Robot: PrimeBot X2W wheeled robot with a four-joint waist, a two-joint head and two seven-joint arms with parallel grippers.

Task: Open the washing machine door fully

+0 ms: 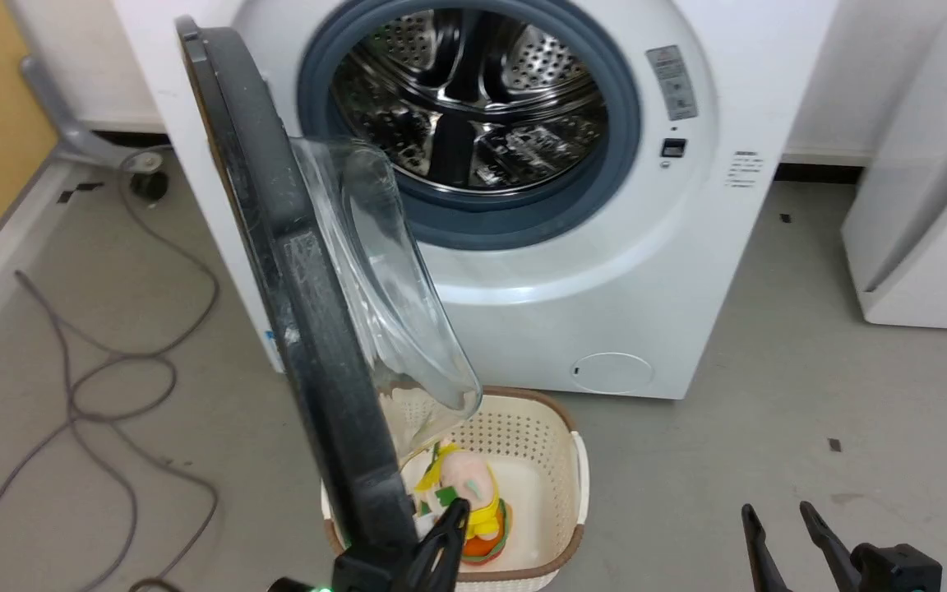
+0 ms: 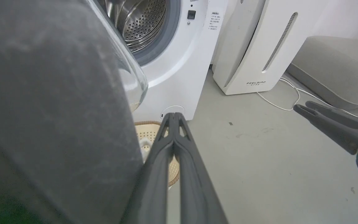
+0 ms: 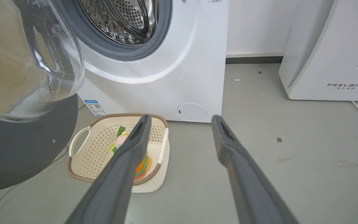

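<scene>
- The washing machine door stands out from the machine's left side, roughly square to the front. I see it edge-on in the head view, with its glass bowl bulging toward the drum. I'd call it part-open, with more outward swing to go.
- My left gripper has its two fingers pressed flat together and nothing between them. It sits low, just beside the door's dark grey inner side. I take that as a pushing pose: closed fingers make a stiff bar to nudge the door wider.
- My right gripper is spread wide and holds nothing. It hangs over bare floor, well apart from the door, probably parked clear of the swing.
- A cream basket with a soft toy in it sits on the floor in front of the machine, under the glass bowl.
- Hard to judge: I cannot tell whether the left fingers actually touch the door.
- The hinge is hidden behind the door, the door's bottom edge is partly hidden by my left gripper in the head view, and the door covers part of the basket.
</scene>
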